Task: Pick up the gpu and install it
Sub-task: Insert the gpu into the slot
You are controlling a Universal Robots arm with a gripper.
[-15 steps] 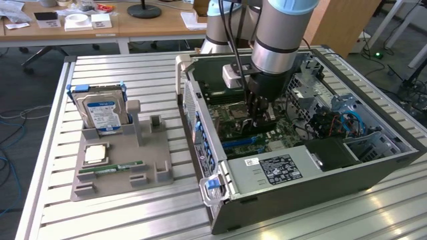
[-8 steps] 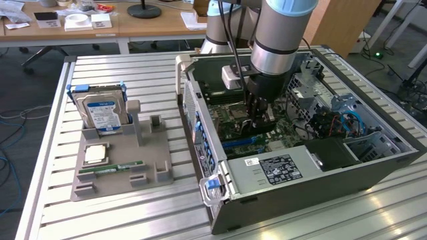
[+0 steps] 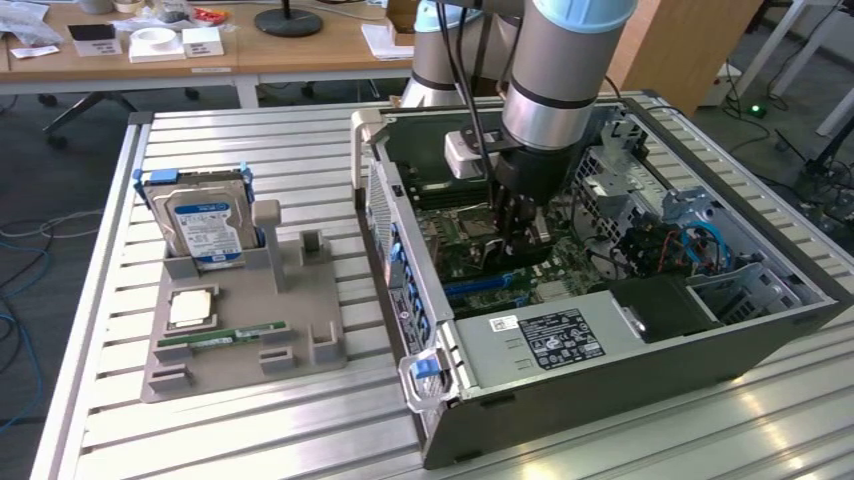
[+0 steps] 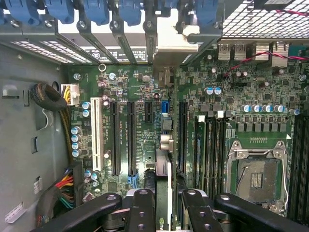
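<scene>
Gpu [image 4: 164, 169], edge-on, clamped in pincer [image 4: 166, 207] above motherboard [image 4: 145, 87]: hazard, slight tilt or sideways offset may seat it crooked, stressing both.

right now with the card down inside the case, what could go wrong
1. The claw grips the thin dark gpu card edge-on over a row of close, parallel long black slots. Slightly off line, it could miss its slot or scrape the green motherboard.
2. The pale metal bracket in line with the card sits close to the rear frame's blue latches and might catch there.
</scene>
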